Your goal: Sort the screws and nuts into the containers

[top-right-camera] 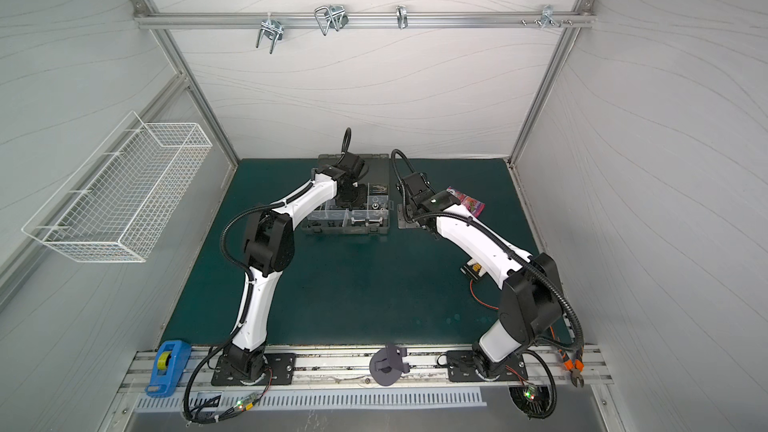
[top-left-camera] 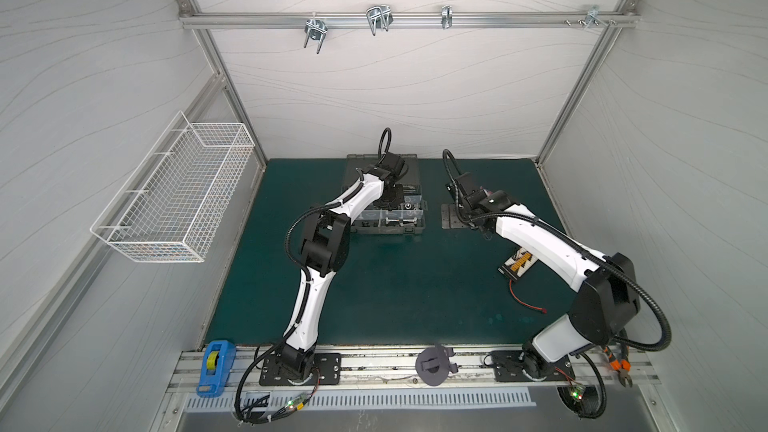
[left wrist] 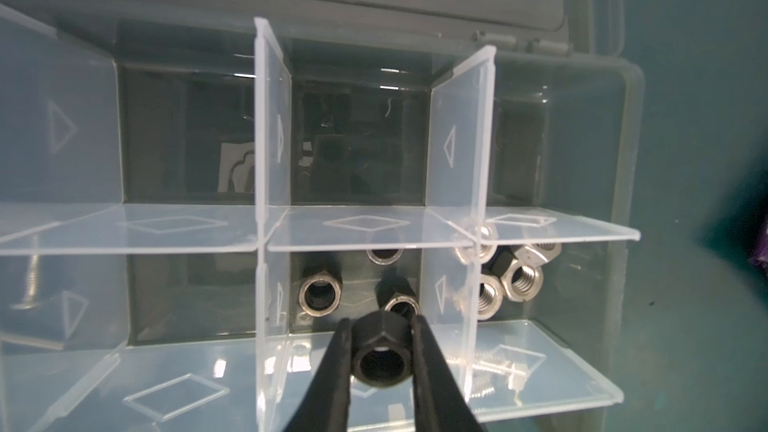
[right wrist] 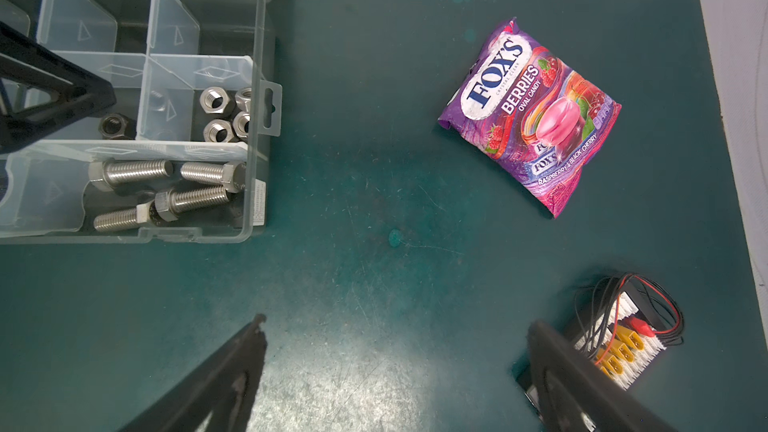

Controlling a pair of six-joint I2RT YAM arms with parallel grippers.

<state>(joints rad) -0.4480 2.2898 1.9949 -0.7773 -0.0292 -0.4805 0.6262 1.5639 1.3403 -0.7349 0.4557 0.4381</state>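
Note:
In the left wrist view my left gripper (left wrist: pixel 380 322) is shut on a black nut (left wrist: pixel 380 357), pinched between both fingers just above a middle compartment of the grey organizer case (top-left-camera: pixel 386 229). Three dark nuts (left wrist: pixel 320 295) lie in that compartment. The compartment beside it holds several silver nuts (left wrist: pixel 519 284). The right wrist view shows stout silver hex-head screws (right wrist: pixel 137 172) in a corner compartment, with silver nuts (right wrist: pixel 216 101) one compartment over. My right gripper (right wrist: pixel 397 324) hangs open over bare green mat beside the case, with nothing between its fingers.
A purple candy bag (right wrist: pixel 532 118) and a connector board with red and black wires (right wrist: pixel 619 347) lie on the mat to the right of the case. A white wire basket (top-left-camera: pixel 174 197) hangs on the left wall.

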